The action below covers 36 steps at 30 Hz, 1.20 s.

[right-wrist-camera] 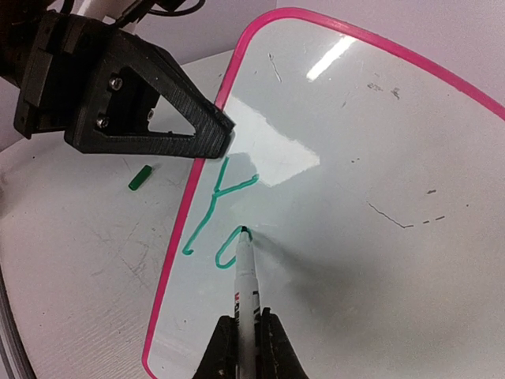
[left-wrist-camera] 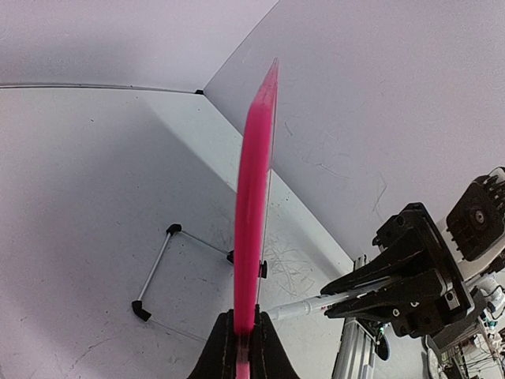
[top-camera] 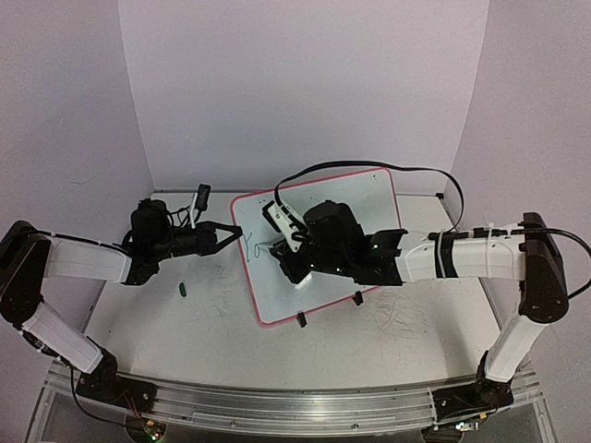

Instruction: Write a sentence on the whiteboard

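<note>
Whiteboard (top-camera: 369, 194) partly hidden in every view.
From above, the right arm (top-camera: 369, 254) covers the whiteboard's middle. The left wrist view shows it edge-on only. The marker (right-wrist-camera: 247, 276) label is too small to read.

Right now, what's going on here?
The left gripper is shut on the pink edge of the whiteboard, steadying it. The right gripper is shut on a marker whose tip touches the board. The sentence is barely begun: a green "Y" and part of a second letter. A small green piece lies on the table.
</note>
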### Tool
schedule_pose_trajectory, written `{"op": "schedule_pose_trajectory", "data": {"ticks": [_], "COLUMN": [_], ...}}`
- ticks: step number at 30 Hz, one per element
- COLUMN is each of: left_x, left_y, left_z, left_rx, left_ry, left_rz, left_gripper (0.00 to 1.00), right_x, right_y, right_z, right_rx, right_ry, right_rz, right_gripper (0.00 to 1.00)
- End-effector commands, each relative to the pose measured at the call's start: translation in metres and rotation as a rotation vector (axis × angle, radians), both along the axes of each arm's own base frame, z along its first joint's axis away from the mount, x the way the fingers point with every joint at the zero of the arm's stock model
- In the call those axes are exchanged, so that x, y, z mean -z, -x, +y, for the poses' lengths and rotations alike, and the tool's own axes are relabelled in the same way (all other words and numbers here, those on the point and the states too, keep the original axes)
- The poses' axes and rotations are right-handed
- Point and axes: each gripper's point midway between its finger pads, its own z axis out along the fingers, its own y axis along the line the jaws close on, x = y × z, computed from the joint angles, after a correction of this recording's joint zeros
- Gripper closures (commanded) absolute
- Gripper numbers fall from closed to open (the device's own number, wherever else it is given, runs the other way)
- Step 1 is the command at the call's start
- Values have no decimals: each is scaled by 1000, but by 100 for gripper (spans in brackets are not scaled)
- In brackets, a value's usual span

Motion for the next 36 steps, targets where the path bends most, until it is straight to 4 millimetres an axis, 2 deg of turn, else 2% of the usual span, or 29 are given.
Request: {"op": "schedule_pose_trajectory", "data": {"ticks": [1, 6, 15, 36], "left_x": [-27, -27, -28, -28], "left_y": [4, 4, 3, 3], "left_z": [0, 0, 0, -1], "left_rx": [13, 12, 15, 17], "left_ry": [38, 37, 38, 39], "left_rz": [-77, -78, -78, -77], "left_gripper": [100, 100, 100, 100], "right_x": [-38, -33, -27, 4], "right_y": [-2, -11, -6, -10], "right_z": [-12, -17, -8, -14], "right_rx": [21, 30, -23, 21], "right_ry": [-96, -99, -96, -30], "right_rz": [-42, -29, -12, 32], "right_gripper": [100, 100, 100, 100]}}
